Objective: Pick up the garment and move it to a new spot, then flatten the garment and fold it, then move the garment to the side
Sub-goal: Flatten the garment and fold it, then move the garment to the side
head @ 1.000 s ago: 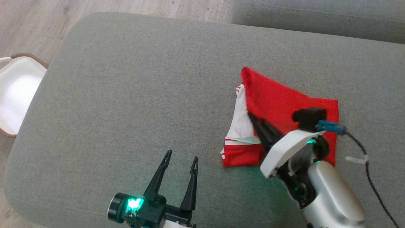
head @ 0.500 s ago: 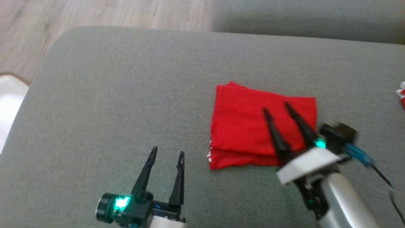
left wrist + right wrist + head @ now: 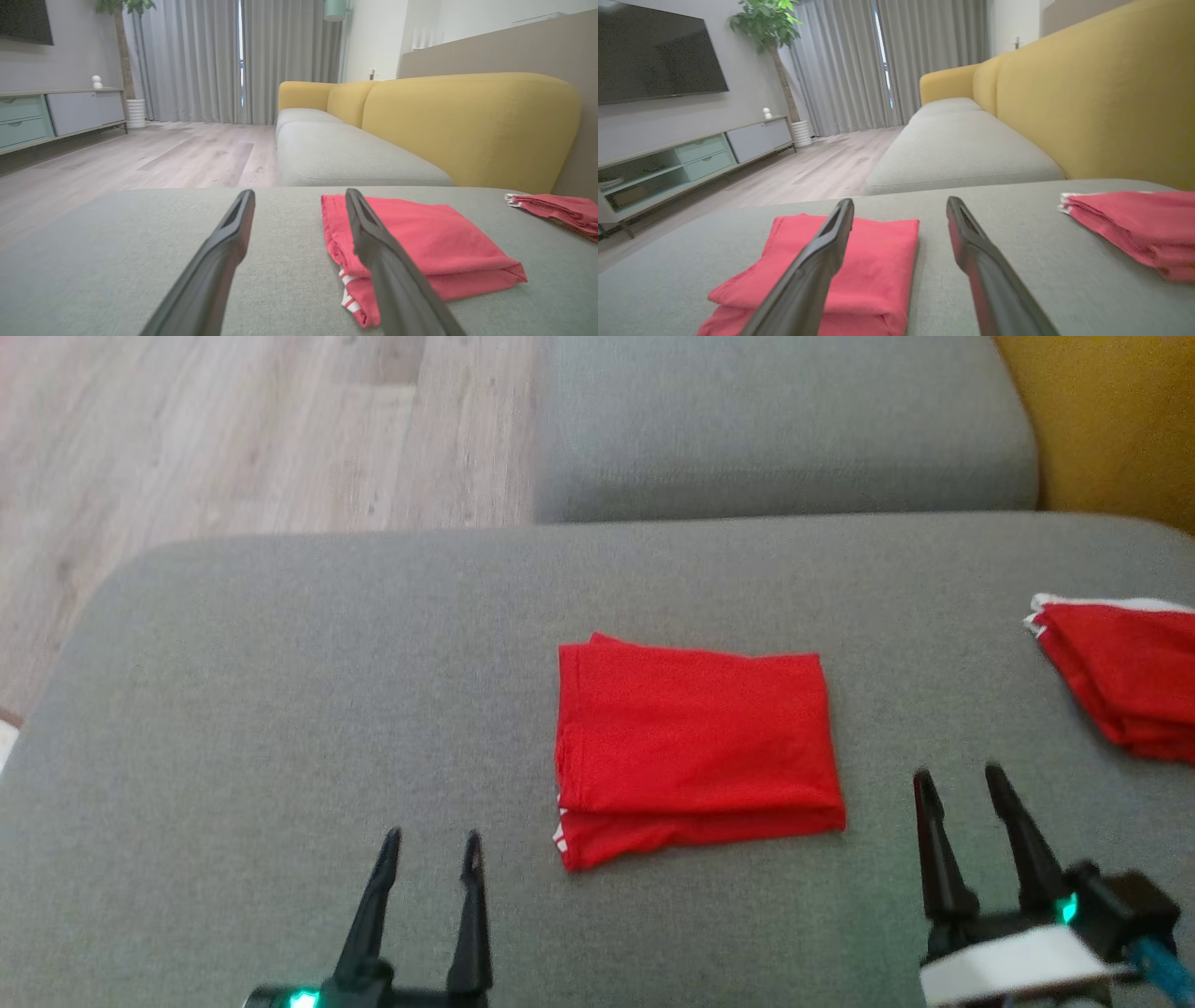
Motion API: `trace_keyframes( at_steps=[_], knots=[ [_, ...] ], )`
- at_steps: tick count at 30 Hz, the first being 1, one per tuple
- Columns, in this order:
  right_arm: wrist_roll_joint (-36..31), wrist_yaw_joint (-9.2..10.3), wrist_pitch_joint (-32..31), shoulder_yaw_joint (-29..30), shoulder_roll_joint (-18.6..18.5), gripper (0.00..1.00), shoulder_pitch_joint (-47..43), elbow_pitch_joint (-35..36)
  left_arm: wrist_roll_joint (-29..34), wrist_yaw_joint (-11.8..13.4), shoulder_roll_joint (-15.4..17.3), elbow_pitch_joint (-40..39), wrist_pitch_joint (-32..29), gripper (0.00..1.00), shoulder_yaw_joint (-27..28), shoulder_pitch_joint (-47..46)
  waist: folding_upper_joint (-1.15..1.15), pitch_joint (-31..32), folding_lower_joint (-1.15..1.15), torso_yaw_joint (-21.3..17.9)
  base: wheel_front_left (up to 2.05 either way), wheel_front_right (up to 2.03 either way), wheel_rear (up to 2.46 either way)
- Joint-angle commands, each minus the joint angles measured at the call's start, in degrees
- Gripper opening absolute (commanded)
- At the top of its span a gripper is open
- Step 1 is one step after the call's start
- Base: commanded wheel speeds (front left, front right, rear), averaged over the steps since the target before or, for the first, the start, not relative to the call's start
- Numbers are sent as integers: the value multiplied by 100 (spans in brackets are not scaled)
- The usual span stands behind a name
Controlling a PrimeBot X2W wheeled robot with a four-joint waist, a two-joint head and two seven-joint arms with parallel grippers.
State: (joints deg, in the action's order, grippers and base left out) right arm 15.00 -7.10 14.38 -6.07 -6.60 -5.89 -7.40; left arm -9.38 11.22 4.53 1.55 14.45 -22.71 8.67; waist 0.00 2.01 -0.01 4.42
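A red garment (image 3: 695, 737) lies folded into a neat rectangle on the grey sofa cushion (image 3: 280, 709), a bit of white striping showing at its lower left corner. It also shows in the left wrist view as the garment (image 3: 420, 242) and in the right wrist view (image 3: 868, 256). My left gripper (image 3: 431, 859) is open, low on the cushion to the garment's lower left, touching nothing. My right gripper (image 3: 962, 784) is open too, to the garment's lower right and clear of it.
A second folded red garment (image 3: 1120, 672) with a white edge lies at the cushion's right side. Behind stand another grey seat cushion (image 3: 775, 429) and the yellow sofa back (image 3: 1111, 420). Wooden floor (image 3: 187, 439) lies beyond the cushion's left edge.
My right gripper has let go of the garment's flap and drawn back off it to the lower right; the garment now lies folded. The head camera has turned right, bringing the second red garment into view.
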Motion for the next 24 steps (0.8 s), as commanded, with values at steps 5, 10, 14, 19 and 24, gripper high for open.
trace_keyframes(
  at_steps=[5, 10, 14, 19, 24],
  knots=[
    [-128, -39, 61, 59, 93, 100, -348, 138, 17, -22, -98, -169, 55, 100, 442, 304, 0, 390, 1, -31, 0, 0, 0],
    [-201, -39, 61, 142, 178, 100, -577, 110, 266, -170, -39, -93, 55, 100, 551, 432, 0, 546, 1, -2, 0, 0, 0],
    [-256, -39, 62, 129, 230, 100, -688, 75, 347, -230, -50, -90, 55, 100, 644, 502, 0, 619, 1, -22, 0, 0, 0],
    [-327, -39, 62, 112, 273, 100, -774, 37, 362, -274, -87, -66, 55, 100, 715, 559, 0, 669, 1, -69, 0, 0, 0],
    [-351, -39, 62, 107, 292, 100, -822, 19, 371, -316, -115, -29, 55, 100, 753, 580, 0, 690, 1, -95, 0, 0, 0]
  ],
)
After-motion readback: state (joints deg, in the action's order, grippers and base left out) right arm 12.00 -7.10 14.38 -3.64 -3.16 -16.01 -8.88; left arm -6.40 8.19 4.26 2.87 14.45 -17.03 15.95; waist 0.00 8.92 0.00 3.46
